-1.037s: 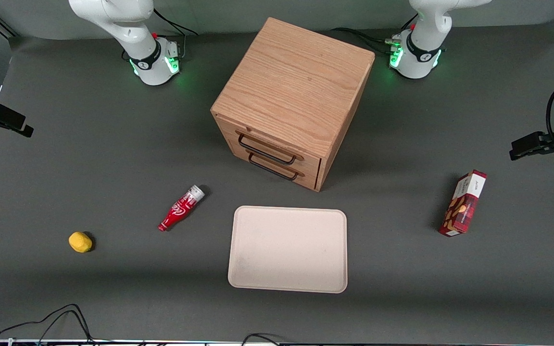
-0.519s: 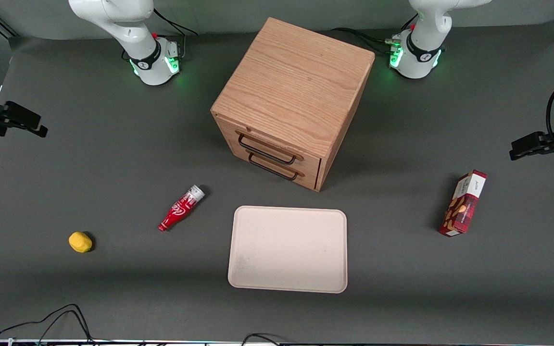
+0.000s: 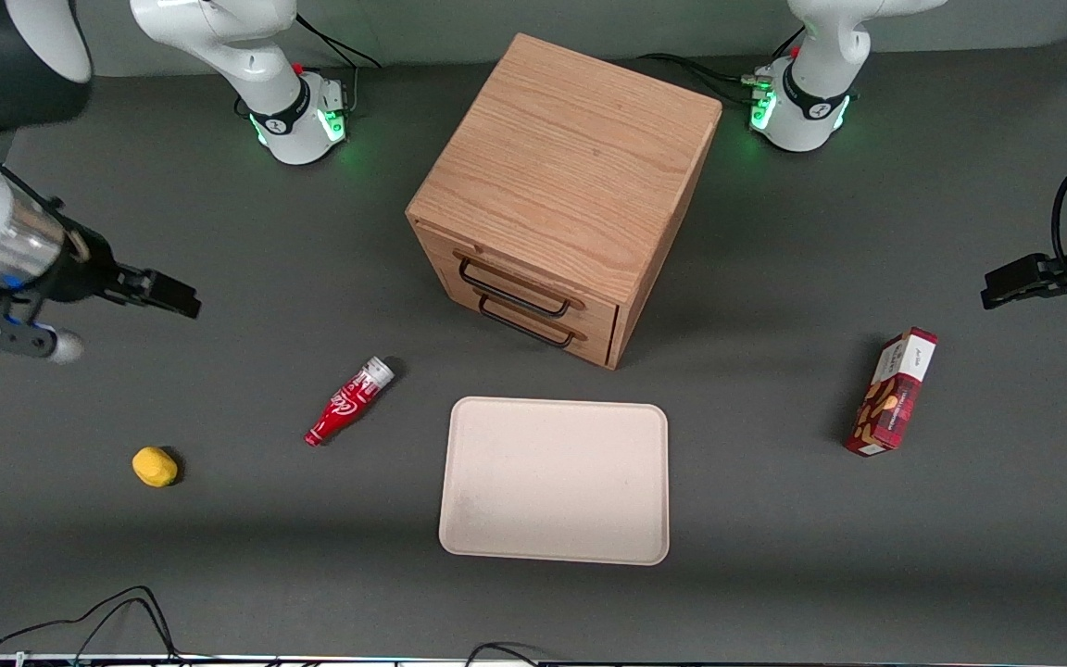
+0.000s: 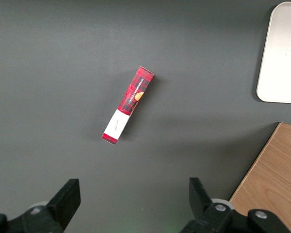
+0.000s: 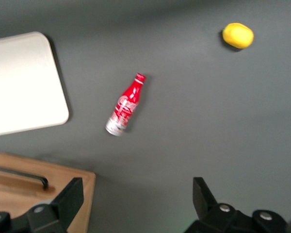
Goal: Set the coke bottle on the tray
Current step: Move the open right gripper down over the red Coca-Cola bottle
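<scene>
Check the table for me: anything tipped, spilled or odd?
Only the bottle lies on its side on the table, beside the tray, cap toward the front camera. No spill shows. The end effector hangs open above the table, apart from the bottle.

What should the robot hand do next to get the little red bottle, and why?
Probably move over the coke bottle and come down. The gripper hangs high with its jaws open, far from the bottle, toward the working arm's end of the table. The bottle lies on its side on the table, beside the tray.
</scene>
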